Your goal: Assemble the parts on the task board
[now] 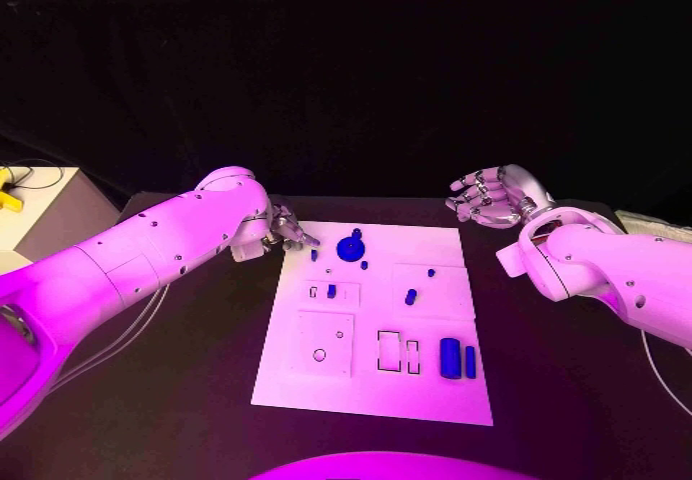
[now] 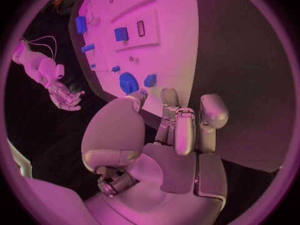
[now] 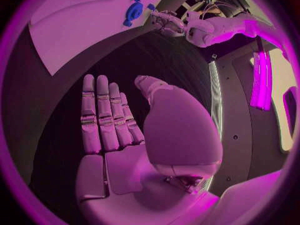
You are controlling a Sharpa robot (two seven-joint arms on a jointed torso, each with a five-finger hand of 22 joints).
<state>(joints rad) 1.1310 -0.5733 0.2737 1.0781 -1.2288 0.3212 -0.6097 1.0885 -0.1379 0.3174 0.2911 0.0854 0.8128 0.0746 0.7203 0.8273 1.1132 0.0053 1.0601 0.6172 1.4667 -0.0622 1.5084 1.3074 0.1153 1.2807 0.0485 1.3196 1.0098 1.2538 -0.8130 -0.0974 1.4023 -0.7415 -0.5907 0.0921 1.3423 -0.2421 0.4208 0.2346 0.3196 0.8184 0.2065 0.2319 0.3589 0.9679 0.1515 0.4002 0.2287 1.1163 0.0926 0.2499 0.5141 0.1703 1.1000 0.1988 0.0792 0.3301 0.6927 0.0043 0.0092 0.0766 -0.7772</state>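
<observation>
The white task board (image 1: 289, 380) lies in the middle of the black table. A round blue part with a knob (image 1: 351, 247) stands near its far edge, with small blue pegs (image 1: 330, 291) around it. Two blue cylinders (image 1: 459, 359) lie side by side near the board's right edge. My left hand (image 1: 281, 232) hovers at the board's far left corner, fingers apart and holding nothing. In the left wrist view its thumb tip (image 2: 141, 94) points close to the round blue part (image 2: 129, 82). My right hand (image 1: 490, 195) is off the board at the far right. It is held flat and bare (image 3: 119, 125) over the table.
A pale cabinet (image 1: 43, 215) with a yellow object (image 1: 9, 190) stands at the far left beyond the table's edge. Recessed slots (image 1: 389, 350) mark the board's near half. Black table surface runs along both sides of the board.
</observation>
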